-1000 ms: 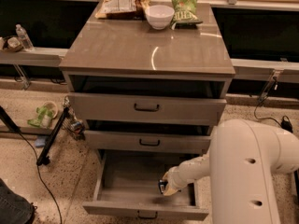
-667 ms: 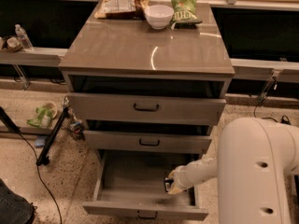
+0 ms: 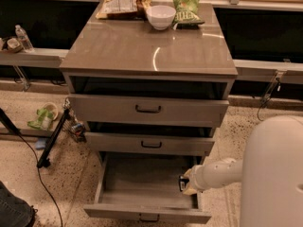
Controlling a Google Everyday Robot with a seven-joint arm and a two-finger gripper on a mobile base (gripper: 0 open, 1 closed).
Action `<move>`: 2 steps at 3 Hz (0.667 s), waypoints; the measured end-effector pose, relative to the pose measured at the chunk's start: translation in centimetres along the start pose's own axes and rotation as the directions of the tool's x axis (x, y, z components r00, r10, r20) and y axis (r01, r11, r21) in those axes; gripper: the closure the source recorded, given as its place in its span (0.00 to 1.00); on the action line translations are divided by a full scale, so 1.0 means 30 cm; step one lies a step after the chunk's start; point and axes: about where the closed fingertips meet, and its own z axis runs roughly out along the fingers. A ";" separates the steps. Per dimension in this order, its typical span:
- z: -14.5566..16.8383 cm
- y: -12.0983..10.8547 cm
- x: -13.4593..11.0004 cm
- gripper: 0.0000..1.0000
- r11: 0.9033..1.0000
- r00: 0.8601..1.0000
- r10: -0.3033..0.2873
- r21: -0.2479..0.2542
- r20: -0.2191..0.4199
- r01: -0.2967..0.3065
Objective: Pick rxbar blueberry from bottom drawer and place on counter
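Observation:
The bottom drawer (image 3: pixel 137 186) is pulled out, and its grey floor is bare. My gripper (image 3: pixel 185 184) is at the drawer's right side, well above the floor near the right wall, at the end of my white arm. It is shut on a small dark bar with pale print, the rxbar blueberry (image 3: pixel 181 183), which shows at the gripper's left tip. The counter (image 3: pixel 142 51) is the glossy grey-brown top of the cabinet, well above the gripper.
A white bowl (image 3: pixel 161 16), a green chip bag (image 3: pixel 187 8) and a tan snack bag (image 3: pixel 122 4) sit at the counter's back edge. The top drawer (image 3: pixel 147 109) and middle drawer (image 3: pixel 150 143) stand slightly out above the gripper. A black stand and cable (image 3: pixel 52 141) lie on the floor at left.
My gripper has moved to the right inside the bottom drawer, toward its right wall, and risen. The arm has drawn back with it.

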 end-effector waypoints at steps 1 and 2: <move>-0.132 -0.024 -0.004 1.00 0.999 1.000 0.019 0.044 0.019 -0.019; -0.245 -0.064 -0.027 1.00 0.998 0.996 0.020 0.060 0.085 -0.025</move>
